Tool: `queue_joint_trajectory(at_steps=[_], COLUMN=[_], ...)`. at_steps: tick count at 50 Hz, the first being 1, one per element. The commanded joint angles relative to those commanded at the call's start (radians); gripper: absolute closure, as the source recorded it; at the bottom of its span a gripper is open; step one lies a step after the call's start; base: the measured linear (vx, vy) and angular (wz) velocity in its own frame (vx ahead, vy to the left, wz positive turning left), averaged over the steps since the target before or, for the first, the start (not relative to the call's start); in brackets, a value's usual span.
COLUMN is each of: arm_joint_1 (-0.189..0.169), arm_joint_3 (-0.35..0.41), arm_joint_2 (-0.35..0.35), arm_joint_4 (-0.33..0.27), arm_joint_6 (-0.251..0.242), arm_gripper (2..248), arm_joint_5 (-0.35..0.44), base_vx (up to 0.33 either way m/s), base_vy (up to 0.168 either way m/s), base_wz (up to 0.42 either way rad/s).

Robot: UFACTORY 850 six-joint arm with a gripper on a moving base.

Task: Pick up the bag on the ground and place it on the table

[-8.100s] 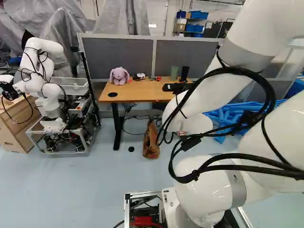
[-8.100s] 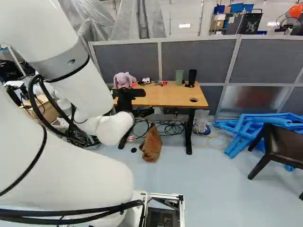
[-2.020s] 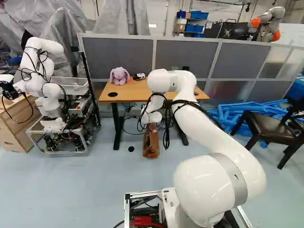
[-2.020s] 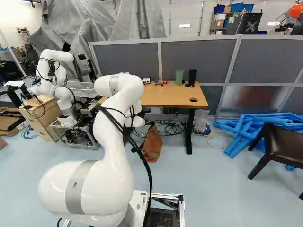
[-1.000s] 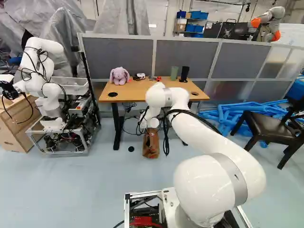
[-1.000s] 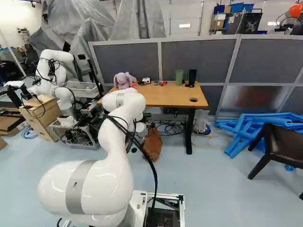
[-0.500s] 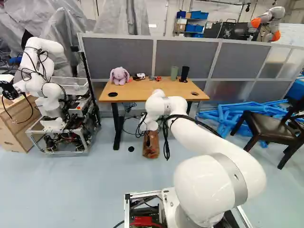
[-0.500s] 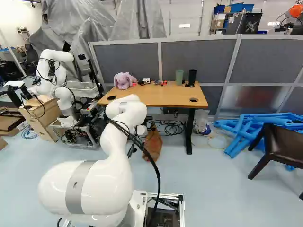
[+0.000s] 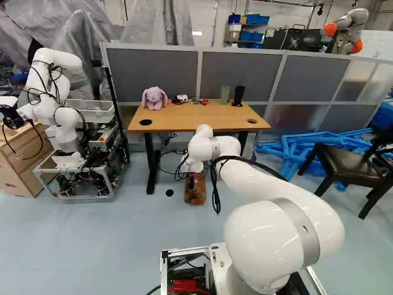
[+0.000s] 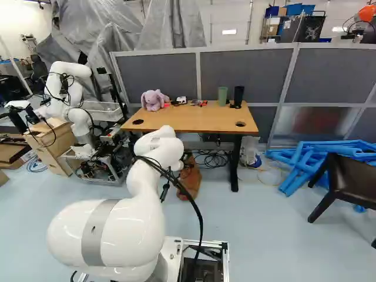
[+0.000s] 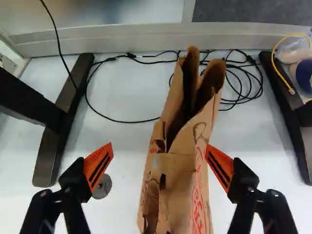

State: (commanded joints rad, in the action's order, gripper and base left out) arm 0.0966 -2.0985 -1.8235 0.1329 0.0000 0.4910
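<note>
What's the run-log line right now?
gripper: open, one finger each side of bag | bag: ungripped, on floor | table: no bag yet

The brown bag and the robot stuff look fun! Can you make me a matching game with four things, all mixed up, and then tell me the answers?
Things:
1. paper bag
2. stuffed bunny
3. end effector
4. pile of bars

Clues:
A. open, with orange on it
B. blue, near the dark chair
C. brown, on the floor
D. purple, sitting on the table

Right pairs: 1-C, 2-D, 3-A, 4-B
</note>
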Motion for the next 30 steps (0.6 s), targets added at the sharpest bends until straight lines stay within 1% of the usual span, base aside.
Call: queue_joint_trajectory(at_steps=[10,16,22,30], arm_joint_1=[-0.001,-0.002,-0.002,-0.002], arm_joint_3=[-0.091,-0.139,-0.161,-0.169], arm_joint_2=[-0.068,-0.101,-0.116,-0.121], arm_joint_4=[0.028,0.035,0.037,0.037], arm_joint_6=[0.000,0.000,0.000,0.000], arm_gripper=[3,3,3,3], arm_joint_5=[-0.043,-0.053,-0.056,-0.056], base_vx=[0.000,0.000,0.000,0.000], base_vy=[0.000,0.000,0.000,0.000], base_wz=[0.000,0.000,0.000,0.000])
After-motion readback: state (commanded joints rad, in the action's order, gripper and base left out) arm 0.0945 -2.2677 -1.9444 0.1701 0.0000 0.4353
